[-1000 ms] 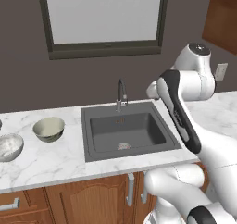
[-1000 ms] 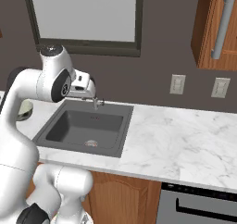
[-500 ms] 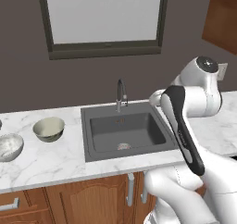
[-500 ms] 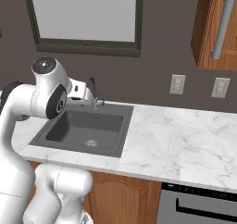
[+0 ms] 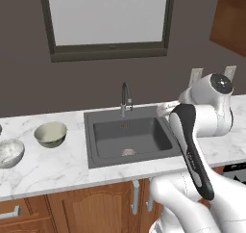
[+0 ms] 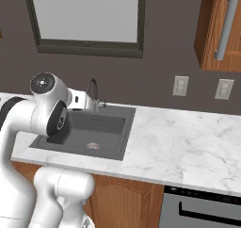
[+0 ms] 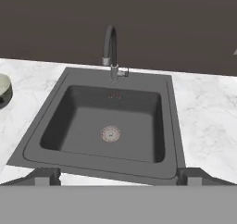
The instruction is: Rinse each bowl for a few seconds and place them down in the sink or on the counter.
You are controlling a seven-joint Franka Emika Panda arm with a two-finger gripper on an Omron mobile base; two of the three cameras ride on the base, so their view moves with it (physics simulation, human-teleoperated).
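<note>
Listing what you are looking at: 2 bowls are sitting on the counter (image 5: 62, 167), white marble with grey veins, left of the sink (image 5: 129, 138) and well apart from it. The olive-beige bowl (image 5: 50, 134), pale cream inside, is standing upright nearer the basin; the whitish-grey marbled bowl (image 5: 9, 152) is resting just beside it, further left. The sink is showing as a dark grey rectangular recess with a round drain (image 7: 110, 133) and a slim dark faucet (image 7: 110, 52) at its back edge. Your gripper (image 7: 118, 174) is hanging over the sink's near rim, jaws spread wide, holding nothing.
</note>
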